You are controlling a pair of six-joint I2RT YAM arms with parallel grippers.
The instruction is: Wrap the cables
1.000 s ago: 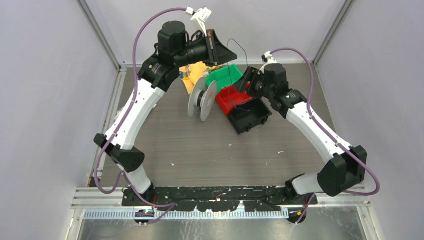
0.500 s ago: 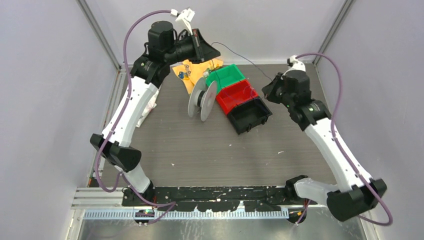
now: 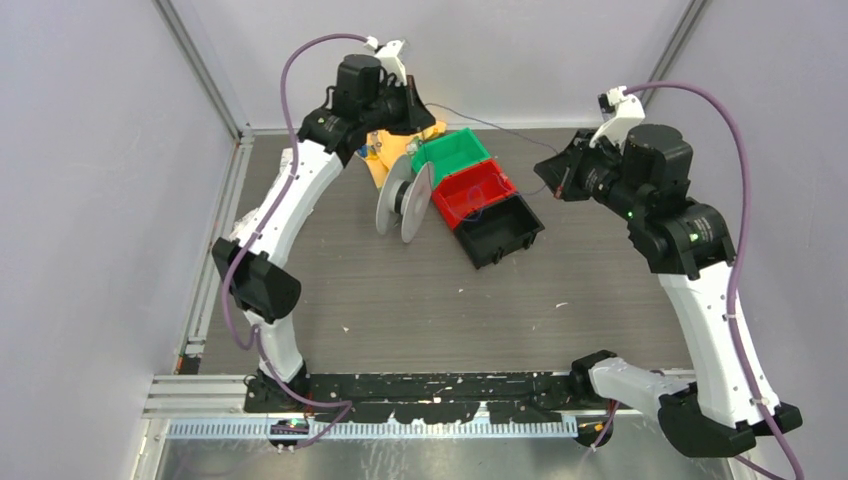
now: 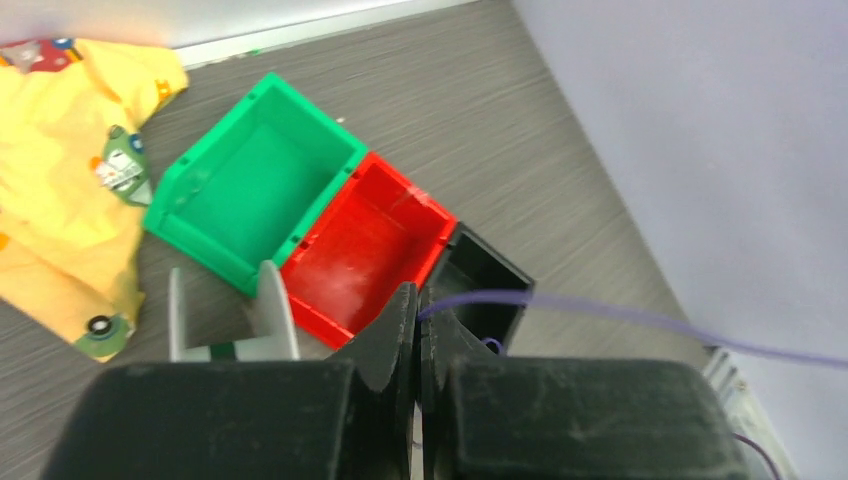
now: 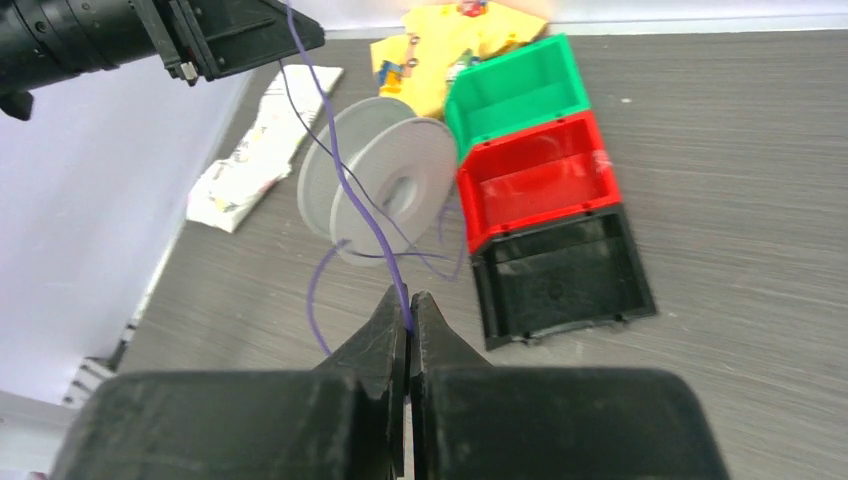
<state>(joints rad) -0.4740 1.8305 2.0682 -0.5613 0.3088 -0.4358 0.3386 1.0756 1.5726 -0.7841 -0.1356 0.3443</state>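
Observation:
The cable [image 3: 492, 124] is a thin purple wire stretched in the air between my two grippers at the back of the table. My left gripper [image 3: 432, 112] is shut on one part of it; in the left wrist view the cable [image 4: 610, 312] leaves the closed tips [image 4: 417, 298] toward the right. My right gripper [image 3: 546, 168] is shut on the cable too, and the cable [image 5: 340, 170] rises from its tips [image 5: 409, 303] toward the left gripper [image 5: 318, 38]. Slack loops hang by the grey spool [image 3: 405, 198], which stands on edge.
Three open bins sit in a row beside the spool: green [image 3: 470, 135], red [image 3: 500, 178], black [image 3: 530, 232]. A yellow cloth [image 3: 383, 152] lies behind the spool. A white packet [image 5: 260, 150] lies at the table's left edge. Grey walls close in on both sides.
My right arm swung right and up, away from the bins, and its gripper shut on the cable. The left gripper moved left and down at the back. The cable now spans between both grippers.

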